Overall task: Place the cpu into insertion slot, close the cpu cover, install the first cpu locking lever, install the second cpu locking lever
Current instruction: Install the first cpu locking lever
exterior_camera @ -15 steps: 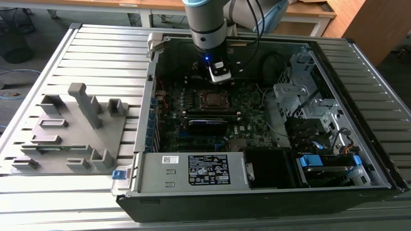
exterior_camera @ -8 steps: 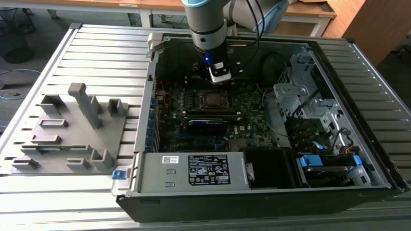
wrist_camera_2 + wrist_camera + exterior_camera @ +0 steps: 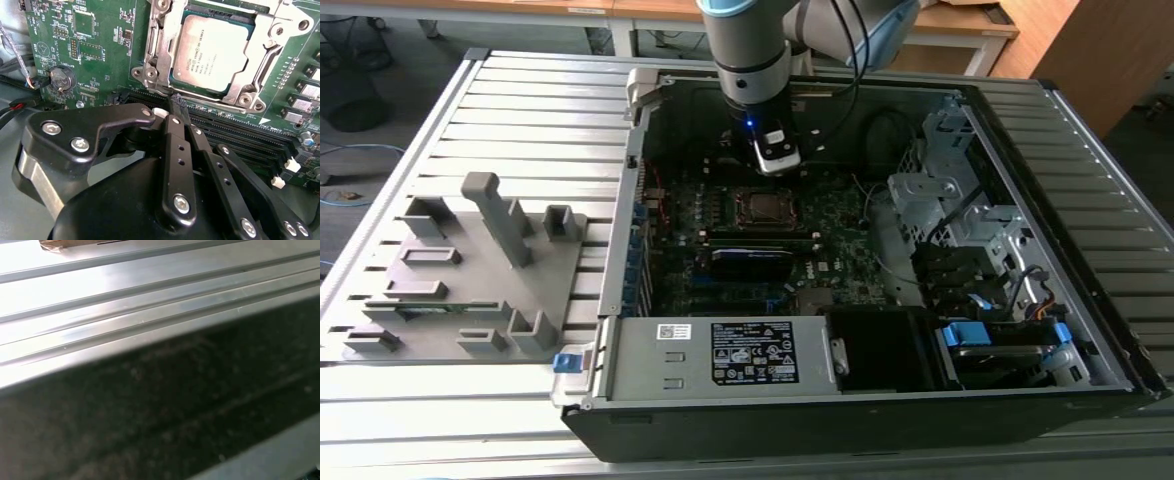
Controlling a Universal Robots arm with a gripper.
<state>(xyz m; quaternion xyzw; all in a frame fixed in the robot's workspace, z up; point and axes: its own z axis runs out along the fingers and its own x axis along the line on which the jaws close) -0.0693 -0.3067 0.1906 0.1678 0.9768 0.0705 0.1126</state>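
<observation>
The cpu (image 3: 210, 50) lies flat in the insertion slot (image 3: 150, 70) on the green board, its grey metallic top showing. The silver cpu cover (image 3: 272, 30) lies down around it as a frame. In the second wrist view my gripper (image 3: 178, 102) has its black fingers (image 3: 175, 130) pressed together, the tips close to the socket's near corner, where a thin silver lever rod (image 3: 161, 90) runs. Nothing shows between the fingers. In the exterior view the gripper (image 3: 778, 172) hangs inside the open computer case, just behind the cpu (image 3: 761, 205).
Long black memory slots (image 3: 240, 130) run beside the socket, and a coin battery (image 3: 61, 77) sits on the board. The case holds a power supply (image 3: 720, 350), drive cages (image 3: 947, 200) and cables. A grey fixture tray (image 3: 467, 270) lies at the exterior view's left.
</observation>
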